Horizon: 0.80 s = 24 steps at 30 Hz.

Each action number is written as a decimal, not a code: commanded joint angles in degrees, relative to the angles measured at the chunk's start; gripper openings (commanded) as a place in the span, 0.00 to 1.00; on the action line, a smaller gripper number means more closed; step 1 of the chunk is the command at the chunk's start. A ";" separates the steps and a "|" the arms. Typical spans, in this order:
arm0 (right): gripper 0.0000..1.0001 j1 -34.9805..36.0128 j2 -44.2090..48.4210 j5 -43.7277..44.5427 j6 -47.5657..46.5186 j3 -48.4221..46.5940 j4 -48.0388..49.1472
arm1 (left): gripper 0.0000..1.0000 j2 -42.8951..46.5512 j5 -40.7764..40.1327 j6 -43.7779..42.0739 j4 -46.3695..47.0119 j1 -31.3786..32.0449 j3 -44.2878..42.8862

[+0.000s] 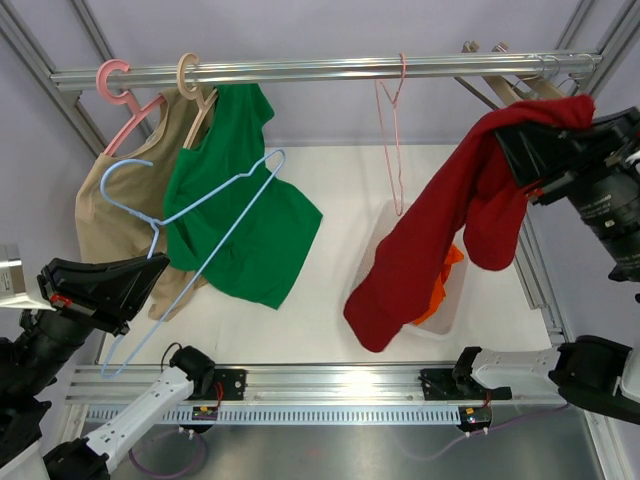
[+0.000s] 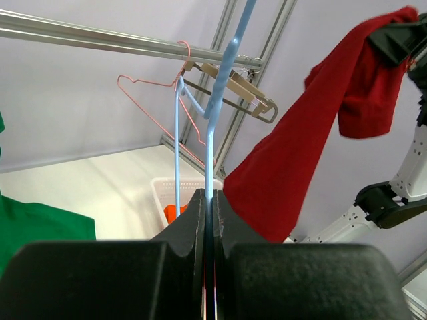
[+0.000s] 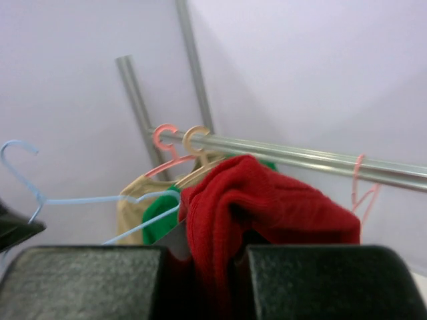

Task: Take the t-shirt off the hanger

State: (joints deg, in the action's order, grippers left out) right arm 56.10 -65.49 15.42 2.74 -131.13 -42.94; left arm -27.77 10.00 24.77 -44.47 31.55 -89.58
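- Gripping red t-shirt point(image 1: 430, 240) in right gripper point(image 1: 522, 158) at upper right of the top view; jaws clamped on a bunched fold of cloth, per the right wrist view.
- Dangling long from that grip, down toward the white bin point(image 2: 163, 190) at centre right; can't tell whether the hem touches it.
- Pinching blue hanger point(image 2: 208, 160) in left gripper point(image 2: 209, 200) at lower left of the top view; jaws narrow, shut on the thin wire.
- No cloth on that hanger: bare, off the rail point(image 1: 320, 70), well apart from the red shirt.
- Judged step: removal looks done, shirt and hanger separate, one in each gripper.
- Judged next: lower the right gripper over the bin and let go; mind the sleeve snagging the bin wall or the pink wire hanger point(image 1: 393, 130) just beside it.
- Then probably park the blue hanger, keeping it off the green shirt point(image 1: 240, 230) it crosses in the top view.
- No brand, label or writing readable anywhere; nothing printed visible on the red shirt.
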 commanded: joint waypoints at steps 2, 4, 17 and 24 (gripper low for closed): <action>0.00 0.07 -9.81 9.88 -7.83 -13.06 -5.40 | 0.00 -1.94 -0.07 -1.04 3.86 -0.17 0.02; 0.00 0.15 -11.76 13.40 -10.82 -13.10 -3.22 | 0.00 -2.29 0.19 -1.22 4.04 -0.26 0.11; 0.00 -3.10 -18.00 25.01 -30.15 -16.78 14.01 | 0.00 -3.34 2.22 -1.13 6.94 -0.26 3.45; 0.00 -3.62 -14.23 26.59 -30.61 -11.19 16.31 | 0.00 -3.78 2.74 -1.48 7.46 -0.17 3.62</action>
State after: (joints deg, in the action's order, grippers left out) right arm 53.41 -83.31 39.83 -24.38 -144.46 -32.10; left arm -30.70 10.98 23.97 -41.36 31.55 -85.89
